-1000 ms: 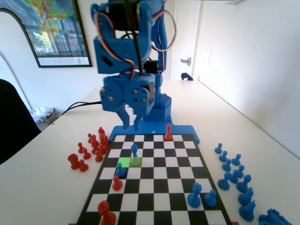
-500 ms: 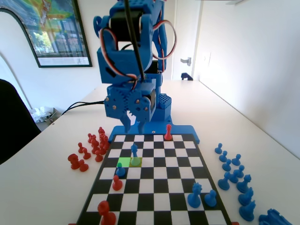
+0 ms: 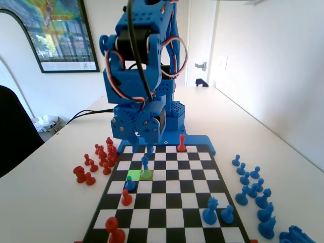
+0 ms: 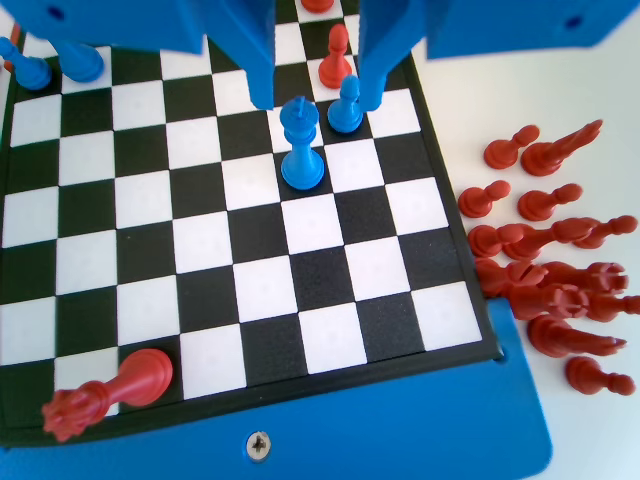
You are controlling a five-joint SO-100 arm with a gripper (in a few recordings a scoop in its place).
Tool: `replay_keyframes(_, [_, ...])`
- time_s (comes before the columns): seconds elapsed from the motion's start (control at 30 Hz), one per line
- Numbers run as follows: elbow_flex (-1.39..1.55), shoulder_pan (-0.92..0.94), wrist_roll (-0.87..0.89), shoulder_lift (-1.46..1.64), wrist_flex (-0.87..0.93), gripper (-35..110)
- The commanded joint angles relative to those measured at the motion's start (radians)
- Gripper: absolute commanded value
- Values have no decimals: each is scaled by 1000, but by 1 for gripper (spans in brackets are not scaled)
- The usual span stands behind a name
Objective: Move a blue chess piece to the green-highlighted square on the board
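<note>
The blue chess piece (image 3: pixel 146 166) stands upright on the board (image 3: pixel 167 223), its base on the right part of the green-highlighted square (image 3: pixel 136 175) as the fixed view shows it. In the wrist view the same piece (image 4: pixel 301 146) stands free between the two jaws, which hang apart on either side of its head without touching it; the end effector (image 4: pixel 316 95) is partly open and grips nothing. In the fixed view the end effector (image 3: pixel 142 147) hangs just above and behind the piece, over the far ranks of the board. A squat blue pawn (image 3: pixel 130 184) sits one square nearer the fixed camera, with a red pawn (image 3: pixel 126 197) close in front of it. A single red piece (image 3: pixel 181 143) stands on the far rank. Captured red pieces (image 3: pixel 98 159) lie clustered on the desk (image 3: pixel 45 202) left of the board, and blue pieces (image 3: pixel 253 190) line the desk on the right.
</note>
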Motion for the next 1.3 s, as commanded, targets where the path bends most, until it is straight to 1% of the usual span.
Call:
replay_keyframes(0.0, [3,3,-9,14,-12,12])
replay_keyframes(0.67, [86,-25,-12,6,-109,12])
replay_keyframes(1.27, [72,-17,-14,-31,-132,12])
